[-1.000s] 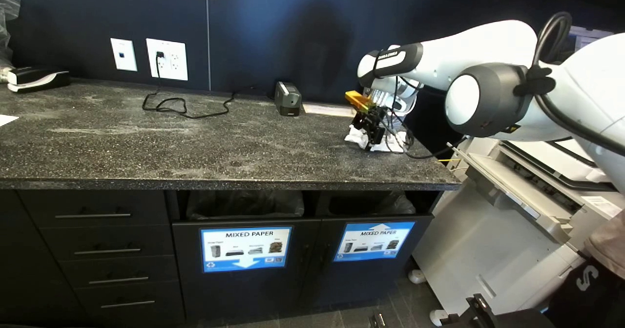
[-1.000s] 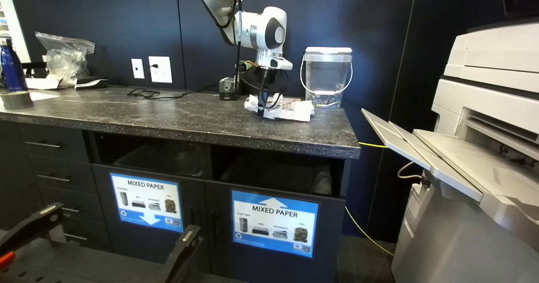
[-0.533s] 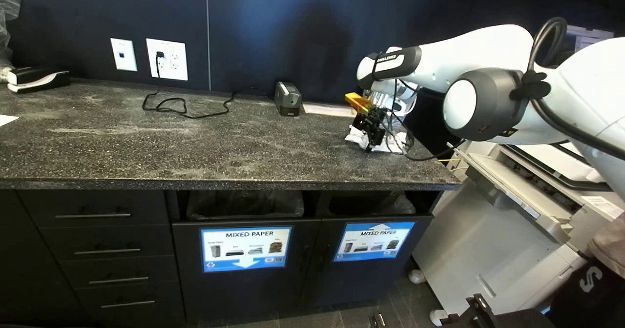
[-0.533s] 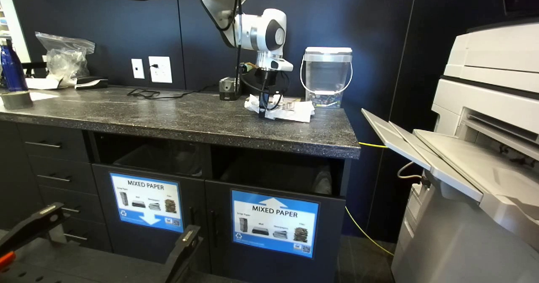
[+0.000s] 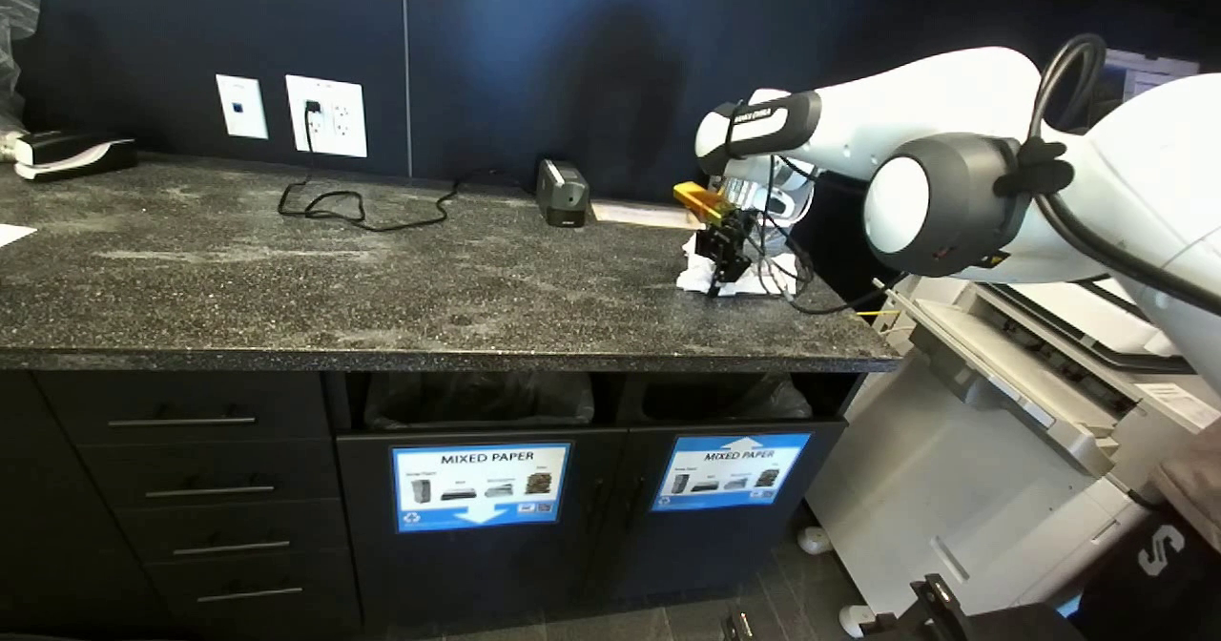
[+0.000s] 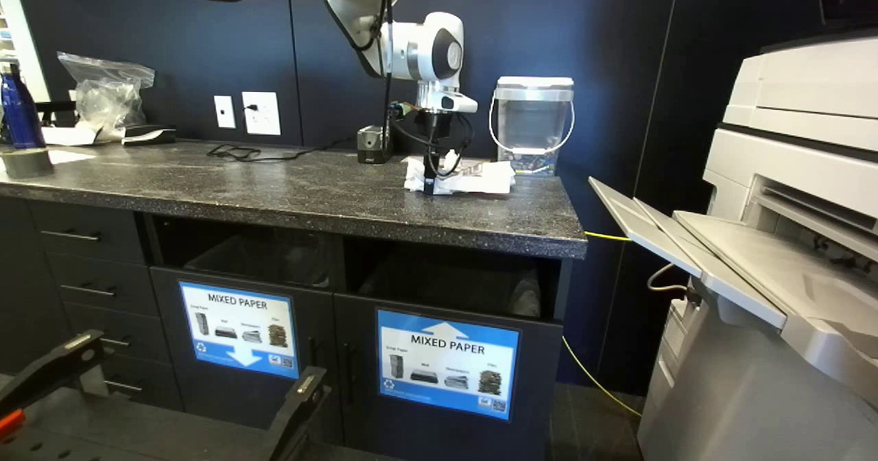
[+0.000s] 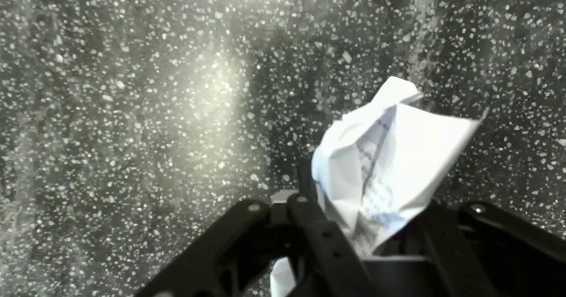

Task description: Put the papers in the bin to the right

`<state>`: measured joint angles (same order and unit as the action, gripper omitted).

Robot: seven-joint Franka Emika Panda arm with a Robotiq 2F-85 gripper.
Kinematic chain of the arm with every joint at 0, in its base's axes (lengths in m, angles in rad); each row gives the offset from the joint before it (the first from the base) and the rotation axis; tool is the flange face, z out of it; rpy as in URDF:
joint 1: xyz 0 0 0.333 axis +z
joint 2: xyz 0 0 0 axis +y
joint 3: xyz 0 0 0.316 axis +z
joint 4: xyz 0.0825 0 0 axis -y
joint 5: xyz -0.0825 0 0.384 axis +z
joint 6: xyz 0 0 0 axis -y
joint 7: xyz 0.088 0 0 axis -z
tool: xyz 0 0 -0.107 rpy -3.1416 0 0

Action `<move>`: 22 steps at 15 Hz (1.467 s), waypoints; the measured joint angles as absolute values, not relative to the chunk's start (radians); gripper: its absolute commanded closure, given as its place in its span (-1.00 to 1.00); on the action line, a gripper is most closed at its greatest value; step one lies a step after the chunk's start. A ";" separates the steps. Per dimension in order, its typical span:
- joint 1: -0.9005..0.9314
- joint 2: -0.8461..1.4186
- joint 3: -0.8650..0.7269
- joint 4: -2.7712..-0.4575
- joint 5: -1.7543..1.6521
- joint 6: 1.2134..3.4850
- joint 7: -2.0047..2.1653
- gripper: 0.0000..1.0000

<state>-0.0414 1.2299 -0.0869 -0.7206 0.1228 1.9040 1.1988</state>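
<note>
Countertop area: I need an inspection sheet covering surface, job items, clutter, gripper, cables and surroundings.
Surface: dark speckled counter, pale-streaked in places.
Papers: crumpled, white, near the counter's right end in both exterior views.
Bin: right-hand MIXED PAPER opening, below the counter.
Clutter: pencil sharpener, lidded clear bucket, blue bottle.
Gripper: down among the papers, a wad between its jaws; firmness of grip unclear.
Cables: black cord on the counter; thin cables looped at the gripper.
Surroundings: printer right of the counter; possibly a person's clothing at an exterior view's edge.

White papers (image 6: 483, 178), partly hidden behind the fingers (image 6: 430, 173)
</note>
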 measured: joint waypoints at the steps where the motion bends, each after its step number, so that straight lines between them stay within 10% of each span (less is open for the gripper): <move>1: -0.041 1.230 -0.087 -0.719 0.120 1.902 1.198 0.77; 22: -0.012 1.043 -0.113 -1.045 -0.015 1.898 0.752 0.77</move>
